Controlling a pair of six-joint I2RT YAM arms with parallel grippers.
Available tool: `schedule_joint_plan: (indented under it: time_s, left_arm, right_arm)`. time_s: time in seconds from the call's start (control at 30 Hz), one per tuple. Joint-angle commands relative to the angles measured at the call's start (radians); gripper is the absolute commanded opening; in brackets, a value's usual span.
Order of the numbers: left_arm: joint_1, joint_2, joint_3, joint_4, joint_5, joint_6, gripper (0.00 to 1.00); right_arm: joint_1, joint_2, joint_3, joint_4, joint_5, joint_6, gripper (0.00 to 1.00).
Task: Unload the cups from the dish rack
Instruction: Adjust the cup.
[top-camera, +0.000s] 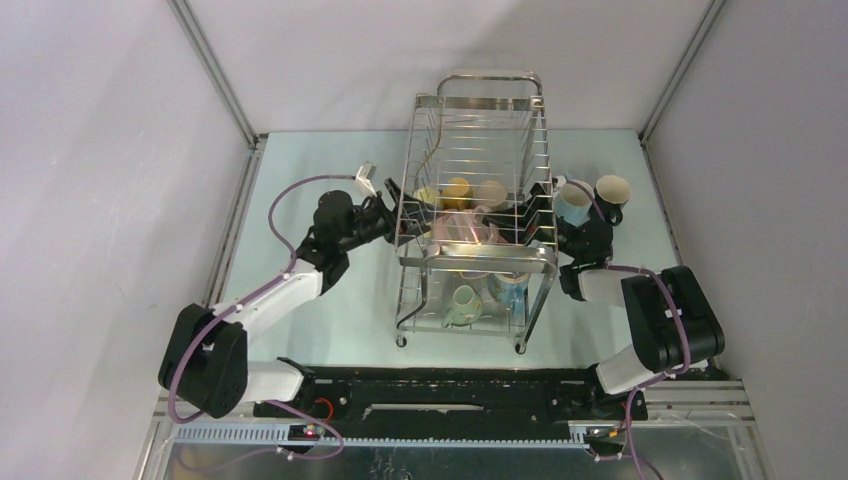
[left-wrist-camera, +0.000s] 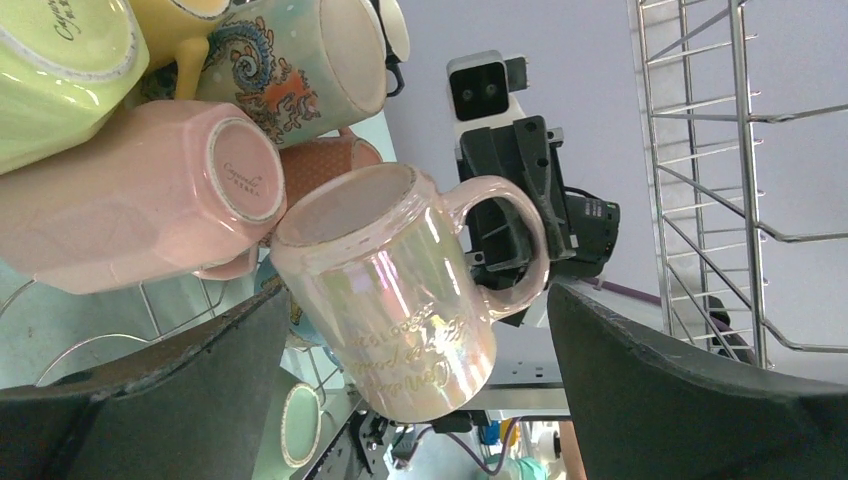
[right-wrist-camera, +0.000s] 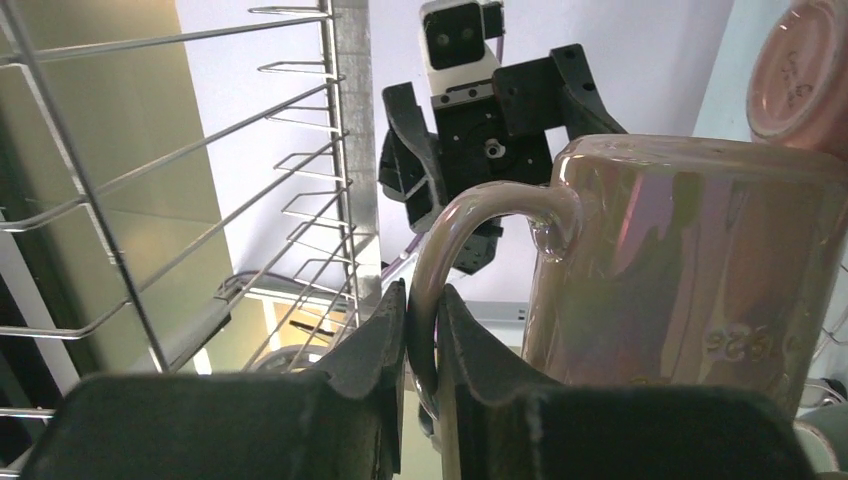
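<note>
R hand (right-wrist-camera: 422, 300) pinches pearly mug (right-wrist-camera: 690, 270) handle; L hand (left-wrist-camera: 418, 300) spread; pink mug (left-wrist-camera: 130, 210) maybe "Caperole".

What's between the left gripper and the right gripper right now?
The pearly pink mug: left wrist view shows it beyond the open left gripper's fingertips; right wrist view shows the right gripper pinching its handle.
</note>
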Motion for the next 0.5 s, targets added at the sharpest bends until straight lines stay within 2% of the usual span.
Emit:
schedule_joint_plan:
  time_s: [0.0, 0.47]
  left_arm:
    - [0.008, -0.03, -0.016, 0.009, 0.013, 0.033, 1.0]
    - [0.013, -0.036, -0.023, 0.001, 0.023, 0.04, 1.0]
  right_arm:
    - [-0.007, -0.069, 0.054, 0.1, 0.094, 0.049, 0.0]
    - [-0.054, -0.141, 0.031, 0.098, 0.185, 0.133, 0.0]
